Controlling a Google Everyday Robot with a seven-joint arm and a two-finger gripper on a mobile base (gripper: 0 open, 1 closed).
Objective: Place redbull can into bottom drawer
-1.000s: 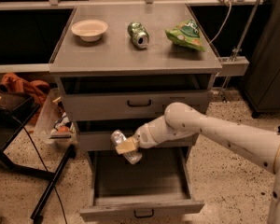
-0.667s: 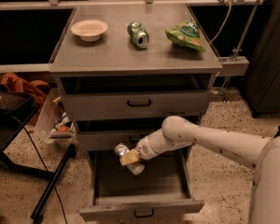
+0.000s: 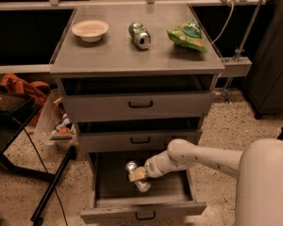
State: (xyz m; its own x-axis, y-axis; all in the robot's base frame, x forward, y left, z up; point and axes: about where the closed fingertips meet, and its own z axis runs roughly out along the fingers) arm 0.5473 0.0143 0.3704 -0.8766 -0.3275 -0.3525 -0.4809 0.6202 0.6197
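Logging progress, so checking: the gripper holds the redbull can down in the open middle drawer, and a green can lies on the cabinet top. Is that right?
Not quite. The camera view shows the gripper holding the redbull can down in the open bottom drawer, the lowest of three, not in the middle drawer. The green can does lie on the cabinet top.

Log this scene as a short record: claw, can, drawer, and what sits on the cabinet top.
claw: down in the bottom drawer, shut on the redbull can
redbull can: tilted, inside the drawer space, held
bottom drawer: pulled out
arm: reaches in from the right
cabinet top: bowl at left, green can on its side in the middle, green bag at right
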